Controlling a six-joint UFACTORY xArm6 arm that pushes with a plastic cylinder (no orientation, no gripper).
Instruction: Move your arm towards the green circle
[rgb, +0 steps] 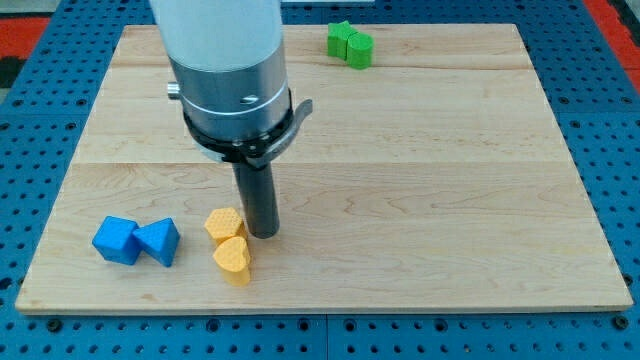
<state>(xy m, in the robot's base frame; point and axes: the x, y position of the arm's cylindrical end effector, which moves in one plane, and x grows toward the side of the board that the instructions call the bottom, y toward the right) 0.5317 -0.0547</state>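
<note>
The green circle (361, 48) sits near the view's top edge, right of centre, touching a green star-like block (340, 39) on its left. My tip (263, 233) rests on the board in the lower middle, far below and left of the green circle. It stands just right of a yellow hexagon block (224, 224) and just above a yellow heart block (232, 258).
A blue cube (117, 240) and a blue triangle block (158, 241) lie at the view's lower left, touching each other. The wooden board (450, 180) ends at a blue pegboard surround on all sides. The arm's body (228, 70) hides part of the upper left board.
</note>
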